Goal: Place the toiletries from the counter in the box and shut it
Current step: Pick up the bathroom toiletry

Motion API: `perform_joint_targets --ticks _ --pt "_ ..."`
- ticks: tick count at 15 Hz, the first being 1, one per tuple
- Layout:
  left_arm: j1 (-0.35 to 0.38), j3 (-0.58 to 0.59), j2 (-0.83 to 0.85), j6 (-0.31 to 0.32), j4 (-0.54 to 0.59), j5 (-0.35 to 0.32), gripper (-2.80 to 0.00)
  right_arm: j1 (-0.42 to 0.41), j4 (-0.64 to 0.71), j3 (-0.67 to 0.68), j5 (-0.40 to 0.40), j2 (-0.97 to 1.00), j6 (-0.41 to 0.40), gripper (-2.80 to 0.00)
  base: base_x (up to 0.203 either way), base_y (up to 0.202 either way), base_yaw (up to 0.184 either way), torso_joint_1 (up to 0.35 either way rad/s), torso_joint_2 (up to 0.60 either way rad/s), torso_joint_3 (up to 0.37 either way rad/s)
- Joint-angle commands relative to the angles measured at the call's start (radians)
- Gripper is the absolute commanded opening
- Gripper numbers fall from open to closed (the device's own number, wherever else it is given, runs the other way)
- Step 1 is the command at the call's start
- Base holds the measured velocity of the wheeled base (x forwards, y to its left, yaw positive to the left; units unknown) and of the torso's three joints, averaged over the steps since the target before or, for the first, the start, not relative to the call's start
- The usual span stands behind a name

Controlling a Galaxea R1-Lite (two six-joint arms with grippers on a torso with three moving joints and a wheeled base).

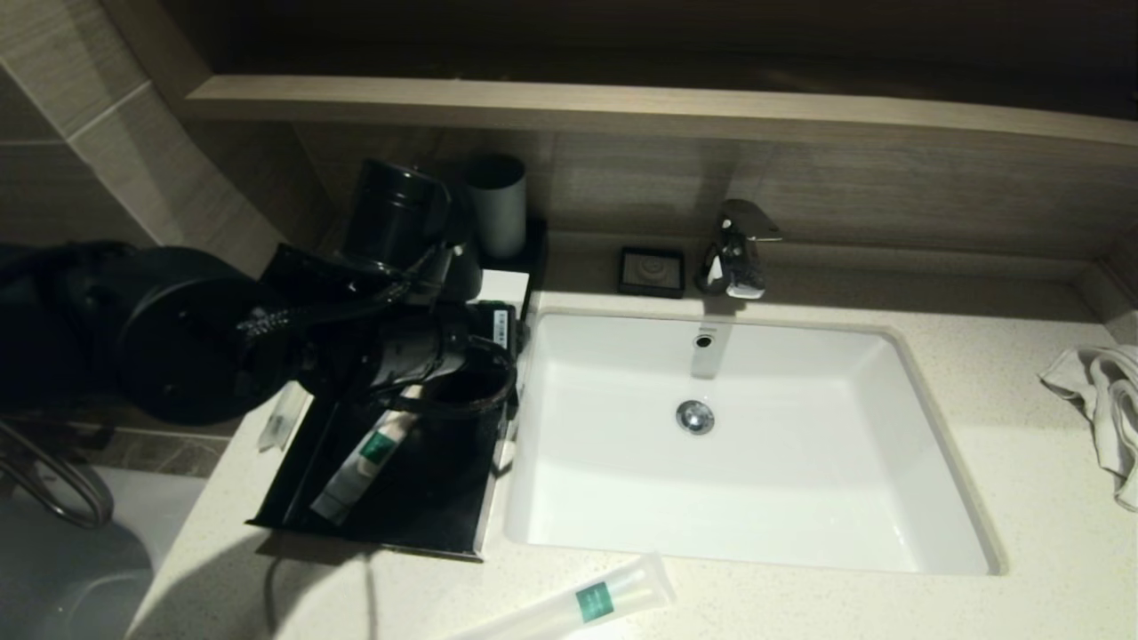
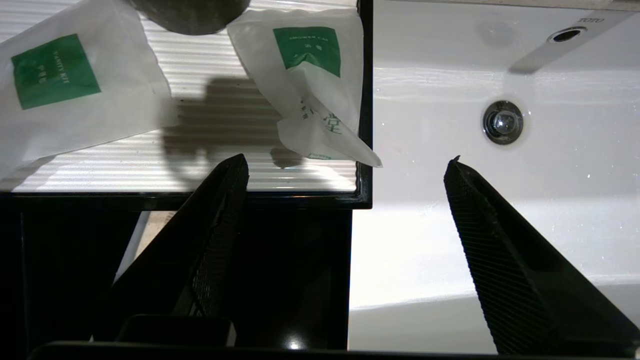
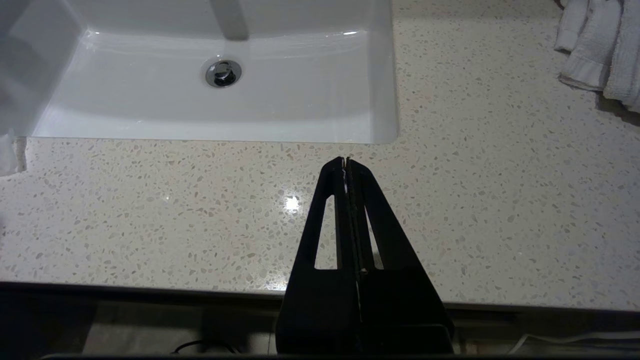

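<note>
The black box [image 2: 365, 100] stands open left of the sink, with its ribbed white floor showing. Two white sachets with green labels [image 2: 310, 65] [image 2: 65, 85] lie inside it. Its glossy black lid [image 1: 418, 507] lies flat toward the counter's front, with a long white packet [image 1: 360, 462] resting on it. Another long packet [image 1: 587, 604] lies on the counter in front of the sink. My left gripper [image 2: 345, 162] is open and empty above the box's corner beside the sink; in the head view it [image 1: 498, 360] is mostly hidden by the arm. My right gripper [image 3: 345, 160] is shut and empty over the counter's front edge.
The white sink [image 1: 756, 444] fills the middle, with the faucet [image 1: 733, 253] and a black soap dish [image 1: 652, 269] behind it. A grey cup [image 1: 498, 204] stands behind the box. A small packet [image 1: 280, 418] lies left of the lid. A white towel [image 1: 1107, 400] lies at the far right.
</note>
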Motion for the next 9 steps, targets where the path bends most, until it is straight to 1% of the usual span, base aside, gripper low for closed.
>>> perform_joint_targets --ticks 1,4,6,9 --pt "-0.006 -0.002 0.021 -0.002 -0.003 0.003 0.0 0.0 0.0 0.0 0.0 0.002 0.001 -2.8 0.0 0.0 0.0 0.0 0.0 0.0" --pt "-0.009 -0.003 0.037 -0.002 -0.004 0.012 0.0 0.0 0.0 0.0 0.0 0.002 -0.001 -2.8 0.0 0.0 0.0 0.0 0.0 0.0" --pt "-0.01 -0.011 0.048 0.001 -0.003 0.045 0.0 0.0 0.0 0.0 0.0 0.002 0.0 -2.8 0.0 0.0 0.0 0.0 0.0 0.0" --pt "-0.01 -0.017 0.056 0.002 -0.003 0.047 0.0 0.0 0.0 0.0 0.0 0.002 -0.001 -2.8 0.0 0.0 0.0 0.0 0.0 0.0"
